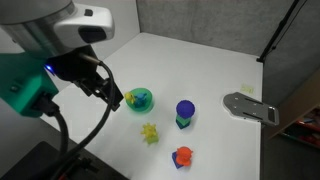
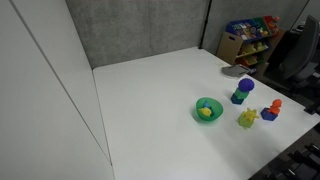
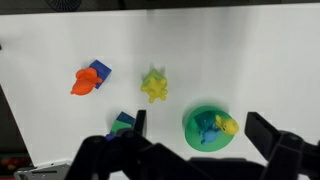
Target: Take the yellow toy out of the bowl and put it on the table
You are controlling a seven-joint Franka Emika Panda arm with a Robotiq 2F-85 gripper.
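The teal-green bowl (image 3: pixel 195 140) stands on the white table (image 3: pixel 250 60). It holds the bright yellow toy (image 3: pixel 228 126) and a small blue piece. Both exterior views also show the bowl (image 1: pixel 146 103) (image 2: pixel 198 104) with the yellow toy (image 1: pixel 133 99) (image 2: pixel 206 113) in it. My gripper (image 3: pixel 200 128) is open and empty, hovering above the bowl, with one finger on each side of it in the wrist view. In an exterior view the gripper (image 1: pixel 112 95) hangs just beside the bowl. It is out of view in the exterior view that shows the shelf.
A pale yellow-green spiky toy (image 3: pixel 153 86), an orange and blue toy (image 3: pixel 90 78) and a blue round-topped toy on a green base (image 1: pixel 185 112) stand near the bowl. A grey flat object (image 1: pixel 250 107) lies near the table's edge. A shelf of coloured toys (image 2: pixel 250 35) stands beyond the table.
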